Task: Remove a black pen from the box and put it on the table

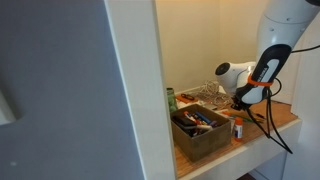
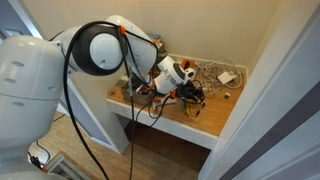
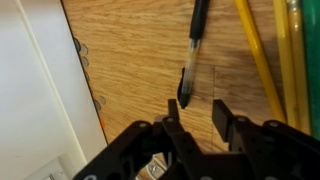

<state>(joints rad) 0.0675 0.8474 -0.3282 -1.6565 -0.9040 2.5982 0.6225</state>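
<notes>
A black pen lies flat on the wooden table in the wrist view. Its lower end sits just inside my left finger, between the jaws. My gripper is open and empty, low over the table. In an exterior view the dark box stands on the table near the front edge with several pens and markers in it, and my gripper is behind and to the right of it. In an exterior view my gripper is over the table, and the arm hides the box.
Yellow pencils lie on the table just right of the pen. A white wall borders the table on the left. A tangle of white cables and small clutter lie behind the box. A small bottle stands right of the box.
</notes>
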